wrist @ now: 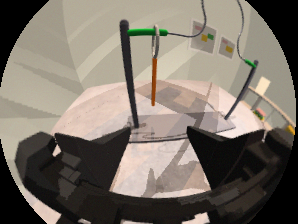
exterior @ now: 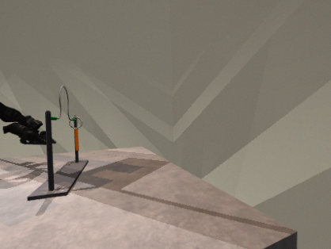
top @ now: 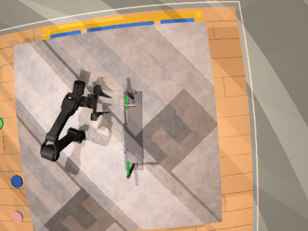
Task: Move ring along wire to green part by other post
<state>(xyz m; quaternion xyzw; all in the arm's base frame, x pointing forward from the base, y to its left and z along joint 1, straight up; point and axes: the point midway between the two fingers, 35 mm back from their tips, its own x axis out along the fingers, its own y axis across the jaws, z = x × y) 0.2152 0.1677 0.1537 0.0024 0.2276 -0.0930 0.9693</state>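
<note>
The ring (exterior: pixel 81 124) (top: pixel 129 105) (wrist: pixel 158 45) hangs around the green part (top: pixel 127 99) (wrist: pixel 141 32) beside one post (wrist: pixel 129 75) (exterior: pixel 77 156). Its orange handle (top: pixel 133 106) (exterior: pixel 77 139) (wrist: pixel 154 82) hangs straight down. The thin grey wire (exterior: pixel 63 86) (wrist: pixel 181 35) arches up and over to the other green part (top: pixel 128 168) (exterior: pixel 54 118) (wrist: pixel 250 63) at the other post (exterior: pixel 49 151) (wrist: pixel 242 92). My gripper (top: pixel 110 104) (wrist: pixel 158 130) is open and empty, back from the handle. In the exterior view it is partly hidden behind the nearer post.
Both posts stand on a flat grey base plate (top: pixel 134 126) (exterior: pixel 68 193). A yellow and blue strip (top: pixel 121 26) runs along the table's far edge in the top view. Green, blue (top: pixel 16 181) and pink (top: pixel 17 216) discs lie at the left.
</note>
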